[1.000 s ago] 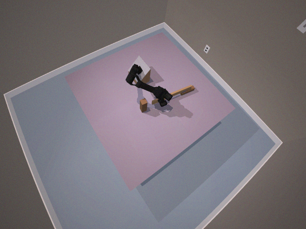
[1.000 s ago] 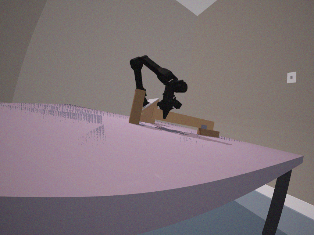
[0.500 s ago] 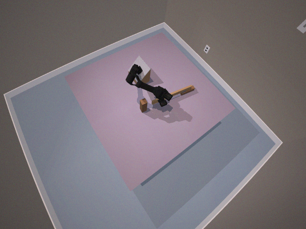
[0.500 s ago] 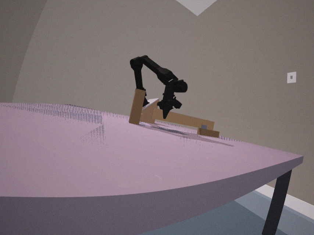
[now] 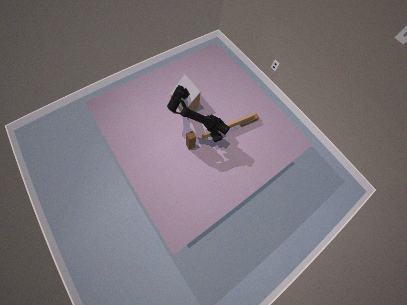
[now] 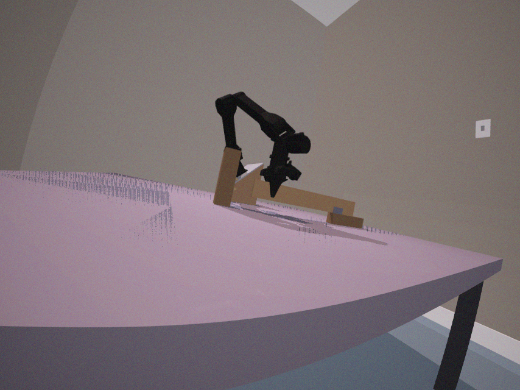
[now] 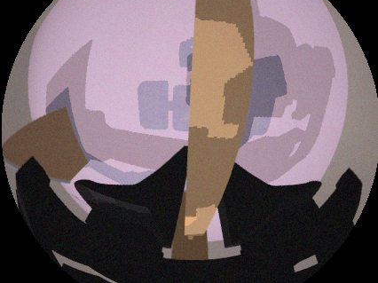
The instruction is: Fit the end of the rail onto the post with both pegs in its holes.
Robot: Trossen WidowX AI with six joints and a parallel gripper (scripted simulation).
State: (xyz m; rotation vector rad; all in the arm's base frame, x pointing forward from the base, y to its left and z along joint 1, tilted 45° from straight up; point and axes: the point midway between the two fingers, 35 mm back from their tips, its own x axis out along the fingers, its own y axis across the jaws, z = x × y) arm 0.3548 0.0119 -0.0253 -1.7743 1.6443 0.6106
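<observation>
Here we have the end effector [image 6: 273, 192] clamped on the rail [image 6: 303, 199] near its post-side end, that end lifted off the worktop [image 6: 217, 268] while the far end sits at the footboard block [image 6: 344, 219]. From the top view the post [image 5: 190, 139] stands at about eight o'clock from the grip, apart from the rail's end; the pegs are too small to make out. We judge the lift done, and next the end must be levelled, lined up and slid home.

post [image 5: 190, 139] beside gripper [image 5: 216, 136], gap between
</observation>
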